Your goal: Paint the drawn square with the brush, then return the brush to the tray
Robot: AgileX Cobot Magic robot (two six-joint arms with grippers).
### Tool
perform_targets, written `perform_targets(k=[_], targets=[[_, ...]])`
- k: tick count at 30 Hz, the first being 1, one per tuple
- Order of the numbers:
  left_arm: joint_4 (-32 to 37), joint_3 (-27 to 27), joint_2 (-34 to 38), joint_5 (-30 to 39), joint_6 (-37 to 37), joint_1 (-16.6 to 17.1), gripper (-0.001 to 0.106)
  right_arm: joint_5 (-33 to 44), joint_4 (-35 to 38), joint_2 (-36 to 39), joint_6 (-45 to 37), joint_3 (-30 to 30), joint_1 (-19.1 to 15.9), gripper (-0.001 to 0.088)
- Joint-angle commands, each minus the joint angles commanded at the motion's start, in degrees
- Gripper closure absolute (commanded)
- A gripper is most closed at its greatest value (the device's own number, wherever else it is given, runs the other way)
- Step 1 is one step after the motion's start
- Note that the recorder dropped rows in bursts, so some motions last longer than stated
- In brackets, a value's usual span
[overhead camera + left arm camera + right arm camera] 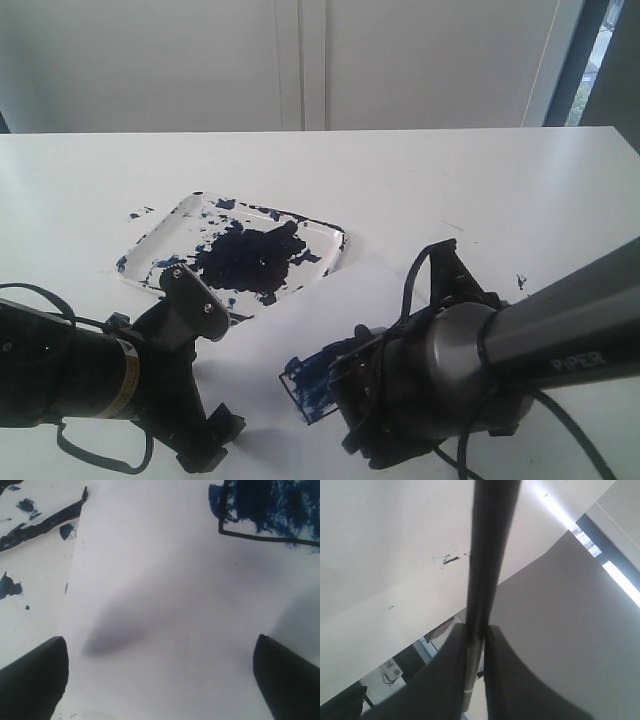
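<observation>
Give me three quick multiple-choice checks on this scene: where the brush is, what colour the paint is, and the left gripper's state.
1. Where is the brush?
A. in the tray
B. on the table
C. in the right gripper

2. What colour is the paint in the square?
A. dark blue
B. red
C. green

3. How is the left gripper?
A. shut on the brush
B. open and empty
C. out of view

Answers:
1 C: the right wrist view shows the jaws closed on the brush handle.
2 A: the left wrist view shows dark blue strokes inside the black outline.
3 B: its jaws stand wide apart with nothing between them.
</observation>
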Motion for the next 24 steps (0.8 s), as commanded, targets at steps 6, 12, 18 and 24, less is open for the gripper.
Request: perform_targets(k=[6, 12, 18, 24], targets=[[0.0, 0.0, 0.0, 0.0, 0.0, 0.0, 0.0, 0.0, 0.2, 1.2, 0.0, 0.0, 0.0, 0.0868], [0.0, 0.0, 0.0, 0.0, 0.0, 0.0, 0.0, 0.0, 4.5, 0.3, -0.8, 0.0, 0.2, 0.0868], [0.0, 0.0, 0.0, 0.0, 0.0, 0.0, 0.0, 0.0, 6.3, -1.3, -1.8, 0.2, 2.1, 0.0868], [-0.2, 0.0, 0.0, 0.0, -0.3, 0.0, 0.0, 0.0, 10.3, -1.8, -3.3, 0.3, 4.0, 0.0868]])
